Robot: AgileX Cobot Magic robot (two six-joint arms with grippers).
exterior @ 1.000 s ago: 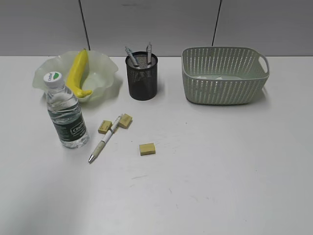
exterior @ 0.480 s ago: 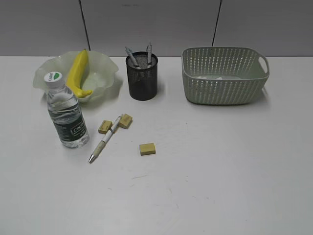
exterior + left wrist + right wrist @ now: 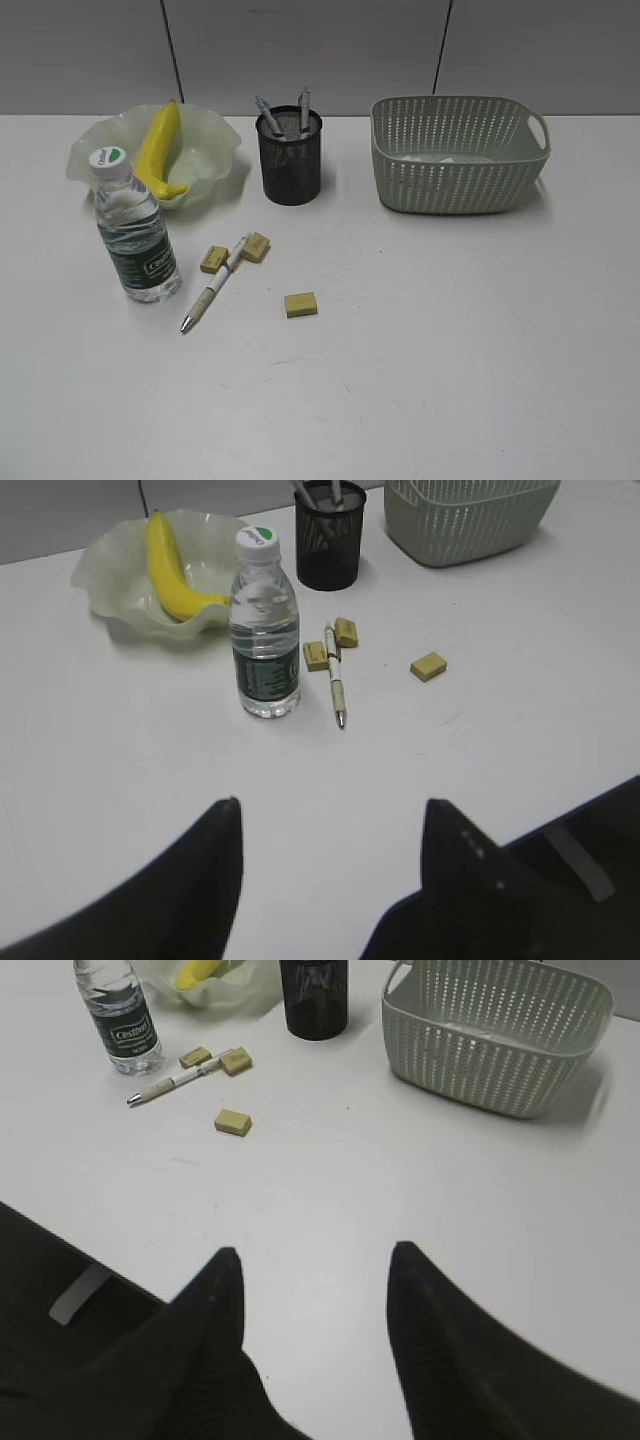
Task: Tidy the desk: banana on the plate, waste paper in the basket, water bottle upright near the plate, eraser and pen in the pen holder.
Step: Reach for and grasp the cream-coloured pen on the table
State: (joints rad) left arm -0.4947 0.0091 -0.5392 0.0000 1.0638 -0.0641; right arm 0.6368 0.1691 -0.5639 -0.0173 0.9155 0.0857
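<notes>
You cannot make out the basket's (image 3: 458, 152) contents through its perforated wall, but the pen holder's (image 3: 330, 545) top is in full view.

The desk (image 3: 450, 350) is matt white, faintly scuffed. The water bottle (image 3: 137, 235) is clear glossy plastic; the plate (image 3: 215, 135) translucent, pale green; the basket (image 3: 455, 180) perforated matt plastic; the pen holder (image 3: 291, 160) black metal mesh.

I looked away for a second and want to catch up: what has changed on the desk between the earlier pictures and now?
Nothing visibly changed. The banana lies in the plate, the water bottle stands upright, and the pen and three erasers lie loose on the desk as before. No arm appears in the exterior view.
</notes>
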